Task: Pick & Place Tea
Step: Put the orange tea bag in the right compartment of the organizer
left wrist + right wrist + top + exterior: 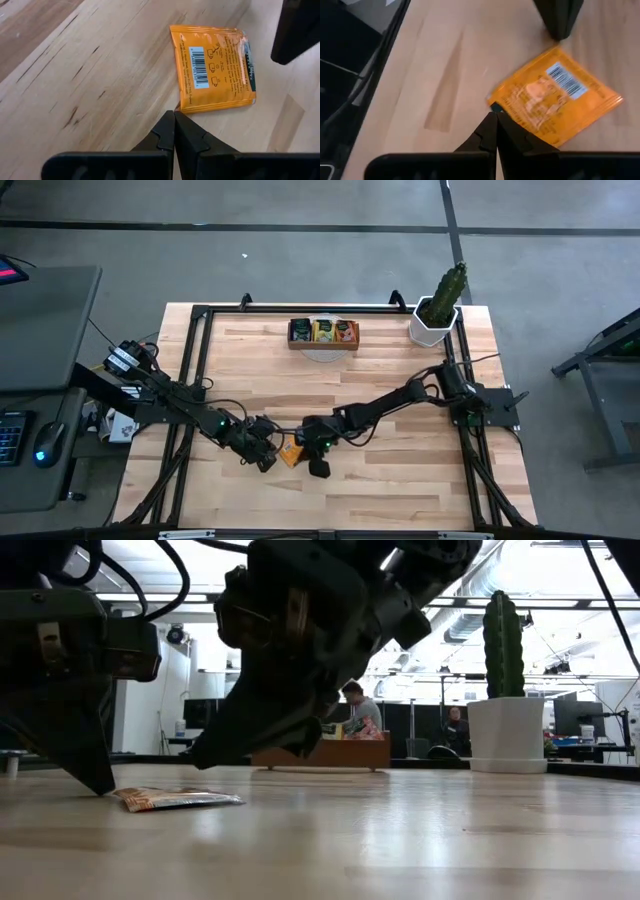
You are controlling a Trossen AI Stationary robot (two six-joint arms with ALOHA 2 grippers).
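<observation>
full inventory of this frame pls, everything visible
tea sachet: 1, orange, flat on table between both grippers
wooden tray: 1, brown, far table edge, sachets inside
cactus: 1, green, white pot, far right corner
table: 1, light wood
people: 2, background room
left gripper: shut, tip at sachet's edge
right gripper: shut, tip at sachet's opposite edge

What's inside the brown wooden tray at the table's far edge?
The brown three-compartment wooden tray holds sachets: dark, yellow-green and orange, one colour per compartment. Only the tops show; anything underneath is covered.
</observation>
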